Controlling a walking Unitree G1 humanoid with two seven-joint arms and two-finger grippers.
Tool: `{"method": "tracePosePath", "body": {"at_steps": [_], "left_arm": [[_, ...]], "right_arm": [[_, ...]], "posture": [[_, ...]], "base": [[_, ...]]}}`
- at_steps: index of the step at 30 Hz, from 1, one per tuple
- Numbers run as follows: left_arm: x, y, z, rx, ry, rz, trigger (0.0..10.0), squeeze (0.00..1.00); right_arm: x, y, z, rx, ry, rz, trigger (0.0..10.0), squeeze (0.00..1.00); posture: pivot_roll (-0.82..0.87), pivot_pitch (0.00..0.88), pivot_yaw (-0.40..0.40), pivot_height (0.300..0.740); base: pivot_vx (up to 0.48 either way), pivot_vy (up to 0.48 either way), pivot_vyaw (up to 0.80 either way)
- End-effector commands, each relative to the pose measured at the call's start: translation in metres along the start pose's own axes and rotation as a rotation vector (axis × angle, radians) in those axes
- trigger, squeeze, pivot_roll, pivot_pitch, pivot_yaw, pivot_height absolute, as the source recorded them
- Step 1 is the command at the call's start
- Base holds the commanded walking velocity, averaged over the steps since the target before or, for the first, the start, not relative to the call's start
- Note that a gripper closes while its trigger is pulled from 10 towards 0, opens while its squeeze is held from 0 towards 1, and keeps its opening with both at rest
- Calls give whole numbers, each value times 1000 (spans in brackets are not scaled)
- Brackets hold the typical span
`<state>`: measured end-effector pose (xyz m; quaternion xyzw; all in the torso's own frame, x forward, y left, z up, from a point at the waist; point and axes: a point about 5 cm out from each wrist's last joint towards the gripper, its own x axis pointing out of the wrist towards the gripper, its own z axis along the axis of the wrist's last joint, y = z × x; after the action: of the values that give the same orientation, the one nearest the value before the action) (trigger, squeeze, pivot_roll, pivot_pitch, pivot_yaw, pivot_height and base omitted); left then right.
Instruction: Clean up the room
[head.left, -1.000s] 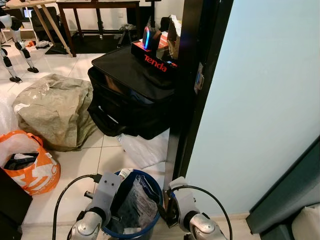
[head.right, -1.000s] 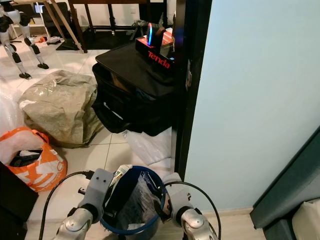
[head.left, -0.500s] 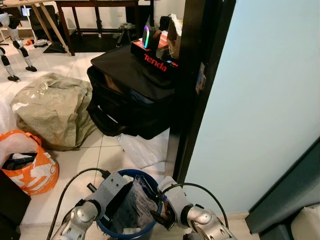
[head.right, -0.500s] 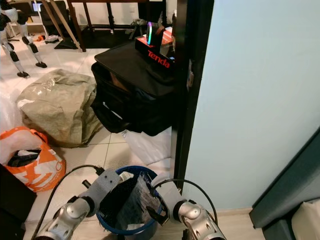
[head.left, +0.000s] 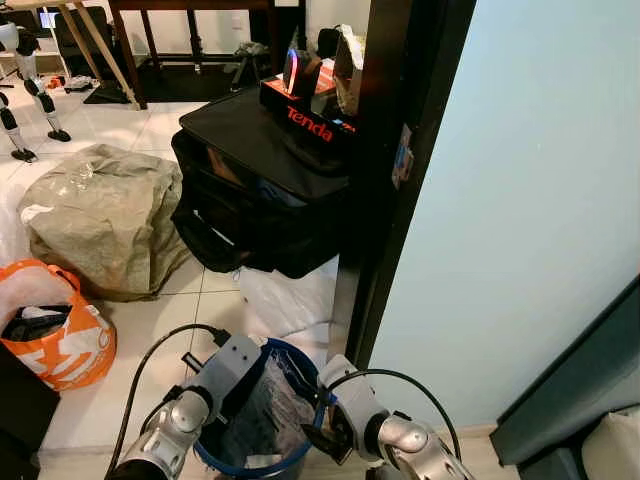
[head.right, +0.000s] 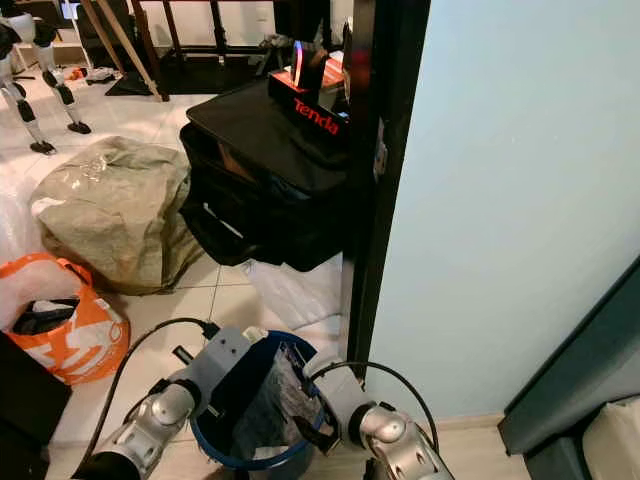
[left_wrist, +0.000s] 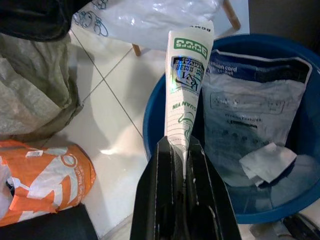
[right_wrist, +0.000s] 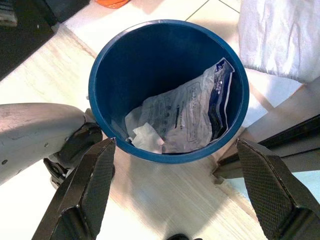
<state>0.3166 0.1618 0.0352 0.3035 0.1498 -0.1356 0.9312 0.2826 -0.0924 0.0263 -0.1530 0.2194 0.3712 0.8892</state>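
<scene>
Over blue bin (right_wrist: 100, 125) rim, left claw (left_wrist: 182, 165) pinching carton (left_wrist: 187, 85)

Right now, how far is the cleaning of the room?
Done: a plastic bag and a crumpled tissue lie in the blue bin. In hand: the left gripper pinches a paper wrapper at the bin's rim; the right gripper hangs open. Left: the orange bag on the floor.
</scene>
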Motion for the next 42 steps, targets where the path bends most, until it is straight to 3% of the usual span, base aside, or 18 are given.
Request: {"method": "tracePosePath", "body": {"at_steps": [1,2,3,4,10,11,12,13,23,24,25,27,28,30,36,42], "left_arm": [[-1,-3,-5,11,16,-5,10000,0],[-1,-3,-5,11,16,-5,10000,0],[0,-2,-5,1,11,-1,10000,945],[0,-1,-5,-21,6,1,10000,1000],[2,-2,-4,-48,-2,6,10000,1000],[2,-3,-4,-55,-2,1,10000,812],[2,-3,-4,-55,-2,1,10000,812],[2,-4,-4,-68,-5,-5,10000,0],[-1,-1,3,-192,-80,38,10000,0],[-5,4,8,-322,-112,116,10000,0],[-5,4,8,-322,-112,116,10000,0],[-19,11,6,-485,-132,274,10000,0],[-19,11,6,-485,-132,274,10000,0],[-37,10,-3,-539,-119,396,10000,0],[-49,2,-5,-557,-134,423,10000,0],[-53,0,-3,-561,-141,422,10000,0]], "right_arm": [[-1,5,-4,1,14,20,10000,0],[-1,5,-4,1,14,20,10000,0],[-1,5,-4,0,15,23,10000,0],[-1,5,-4,-1,15,24,10000,0],[-2,6,-4,-4,16,25,10000,0],[-2,6,-3,-4,16,25,10000,0],[-2,6,-3,-4,16,25,10000,0],[-2,7,-3,-5,16,26,10000,0],[-2,4,-1,-16,-1,-12,10000,0],[-2,-3,2,27,-44,-117,10000,0],[-2,-3,2,27,-44,-117,10000,0],[-7,-18,6,106,-125,-324,10000,0],[-7,-18,6,106,-125,-324,10000,0],[-12,-22,4,160,-158,-417,10000,0],[-16,-19,1,256,-197,-422,10000,0],[-15,-17,0,262,-199,-422,10000,0]], "posture": [[-45,175,-1,621],[-45,175,-1,621],[-45,175,-1,621],[-45,171,-1,621],[-44,170,-1,621],[-42,168,-2,621],[-42,168,-2,621],[-41,168,-3,621],[-30,161,1,621],[-21,153,2,621],[-21,153,2,621],[-2,139,-4,621],[-2,139,-4,621],[6,132,-15,621],[8,127,-17,630],[6,126,-15,645]], "base": [[0,0,0],[0,0,0],[0,0,0],[0,0,0],[0,0,0],[0,0,0],[0,0,0],[0,0,0],[0,0,0],[0,0,0],[0,0,0],[0,0,0],[0,0,0],[0,0,0],[0,0,0],[0,0,0]]}}
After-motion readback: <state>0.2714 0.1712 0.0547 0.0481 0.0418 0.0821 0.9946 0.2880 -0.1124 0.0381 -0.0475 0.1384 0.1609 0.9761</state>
